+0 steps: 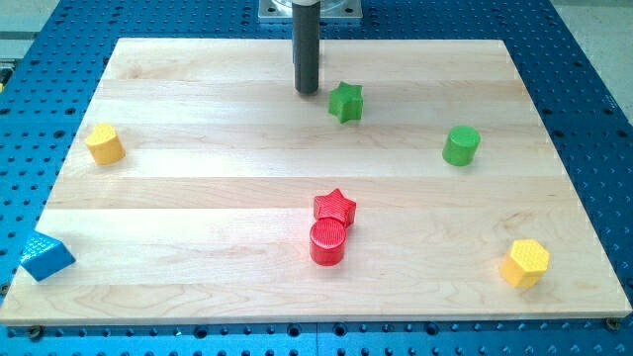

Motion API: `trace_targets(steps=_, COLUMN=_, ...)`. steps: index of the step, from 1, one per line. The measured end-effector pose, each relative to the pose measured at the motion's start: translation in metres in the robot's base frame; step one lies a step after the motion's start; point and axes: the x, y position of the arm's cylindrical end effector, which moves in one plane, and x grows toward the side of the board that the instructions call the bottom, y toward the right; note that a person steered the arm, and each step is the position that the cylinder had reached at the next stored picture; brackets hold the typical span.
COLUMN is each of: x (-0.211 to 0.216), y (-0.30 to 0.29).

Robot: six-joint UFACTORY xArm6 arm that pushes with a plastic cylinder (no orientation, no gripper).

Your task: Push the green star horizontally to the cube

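Note:
A green star (pixel 345 102) lies on the wooden board (pixel 198 198) near the view's top, just right of centre. My tip (pixel 308 91) stands just to the star's left, a small gap apart. A blue triangular block sits at the view's bottom left, at the board's left edge. A green cylinder (pixel 461 145) stands to the right of the star, lower down.
A red star (pixel 334 208) touches a red cylinder (pixel 327 242) below the board's centre. A yellow block (pixel 105 143) sits at the left. A yellow hexagonal block (pixel 524 263) sits at the bottom right. A blue perforated table surrounds the board.

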Motion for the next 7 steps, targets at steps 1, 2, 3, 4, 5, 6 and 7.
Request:
trace_targets(steps=1, x=0.01, y=0.065)
trace_targets(steps=2, x=0.035, y=0.143)
trace_targets(steps=3, x=0.068, y=0.151)
trace_targets(steps=4, x=0.1, y=0.144)
trace_targets(steps=5, x=0.108, y=0.142)
trace_targets(steps=6, x=0.108, y=0.142)
trace_targets(steps=7, x=0.107, y=0.135)
